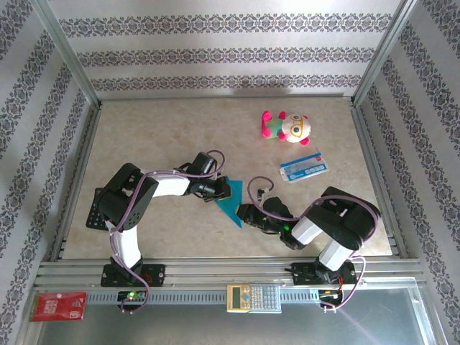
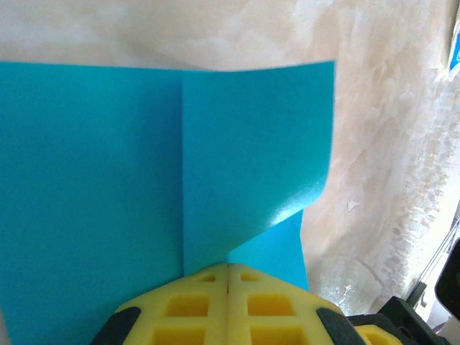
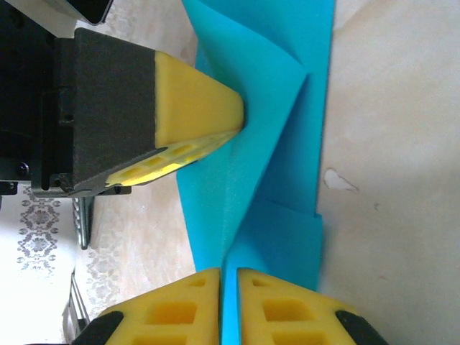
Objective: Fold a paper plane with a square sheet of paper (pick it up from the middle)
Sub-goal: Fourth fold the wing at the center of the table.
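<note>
A teal-blue sheet of paper (image 1: 231, 205), folded into a pointed shape with creases, lies at the table's middle between my two arms. My left gripper (image 1: 221, 192) is shut on its left edge. In the left wrist view the yellow jaws (image 2: 228, 267) meet with no gap and the paper (image 2: 251, 144) spreads out from them, one flap curling up. My right gripper (image 1: 246, 214) is opening at the near end. In the right wrist view its jaws (image 3: 228, 272) stand a narrow slit apart, with a raised fold of the paper (image 3: 280, 144) between them. The left gripper's fingers (image 3: 194, 100) press the paper just ahead.
A pink and white plush toy (image 1: 286, 127) sits at the back right. A white-and-blue printed card (image 1: 303, 167) lies in front of it. A black pad (image 1: 94, 210) rests by the left rail. A calculator (image 1: 253, 297) and a red packet (image 1: 59, 305) lie on the near shelf.
</note>
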You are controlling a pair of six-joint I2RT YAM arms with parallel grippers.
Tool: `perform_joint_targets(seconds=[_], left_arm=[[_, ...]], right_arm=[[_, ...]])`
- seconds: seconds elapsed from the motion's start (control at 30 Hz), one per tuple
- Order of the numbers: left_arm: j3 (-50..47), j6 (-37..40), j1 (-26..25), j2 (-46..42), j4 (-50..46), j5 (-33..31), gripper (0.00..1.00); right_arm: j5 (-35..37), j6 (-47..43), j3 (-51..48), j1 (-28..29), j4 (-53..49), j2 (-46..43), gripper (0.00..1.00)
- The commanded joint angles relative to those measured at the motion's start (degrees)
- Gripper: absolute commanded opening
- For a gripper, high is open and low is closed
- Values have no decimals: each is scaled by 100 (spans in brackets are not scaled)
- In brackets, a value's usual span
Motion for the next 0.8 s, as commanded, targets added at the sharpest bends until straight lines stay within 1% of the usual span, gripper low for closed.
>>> perform_joint_targets(seconds=[0.0,0.07,0.17,0.27,0.33,0.43,0.6,0.77], left_arm=[[-6,196,-52,89,-493,-382,7],[3,216,-45,80,-522,-383,7],[-6,219,-45,48,-523,-381,7],[-6,198,-45,35,-508,-361,7],[-9,200,-52,19,-502,-364,7],[-28,194,-49,1,-485,-365,7],[12,193,-46,-15,-498,-339,9],[75,193,-48,7,-523,-321,11]], right_arm=[[25,-218,-202,-125,-1123,-404,17],[12,-320,-204,-192,-1500,-793,18],[79,-559,-134,-292,-2388,-1588,18],[204,-1057,286,-225,-3621,-2374,17],[232,-1283,570,-188,-4079,-2581,17],[103,-1510,943,-188,-4311,-2457,16],[-170,-1690,1582,-128,-4286,-1683,16],[-354,-1700,1747,-86,-4233,-1171,15]])
